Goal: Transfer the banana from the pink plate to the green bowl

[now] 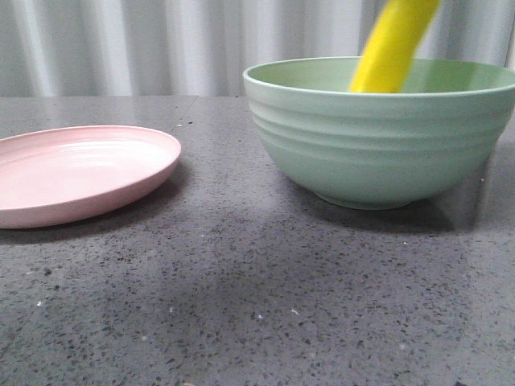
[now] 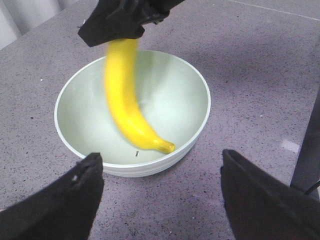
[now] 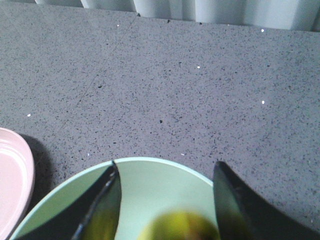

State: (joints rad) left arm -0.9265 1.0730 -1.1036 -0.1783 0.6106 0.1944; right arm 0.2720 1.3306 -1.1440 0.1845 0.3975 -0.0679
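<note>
Grey speckled stone is spreading across the whole tabletop (image 1: 241,305), with pale pleated curtains hanging behind it, and all the action is sitting over on the right. The banana (image 2: 125,107) is dropping nearly upright inside the green bowl (image 1: 378,149), its lower tip coming close to the near inner wall, though whether it is touching the bowl I cannot tell, since the fruit is showing motion blur in both the front and left wrist views. The right gripper (image 3: 165,200) has just let go of it, dark fingers (image 2: 115,25) open around the top of the fruit above the rim. The left gripper (image 2: 160,185) is idling just outside the bowl, jaws spread wide and holding nothing. Over on the left the pink plate (image 1: 80,173) is sitting bare, well apart from the bowl. As for handling, that skin is looking smooth and glossy, so I am judging it light, stiff and rather slippery, unlikely to bruise or bend. A hold near one end lets it swing; gripping across the thicker middle of the curve would be steadier. From here a release should be dropping it safely inside, the deep walls catching any roll.
</note>
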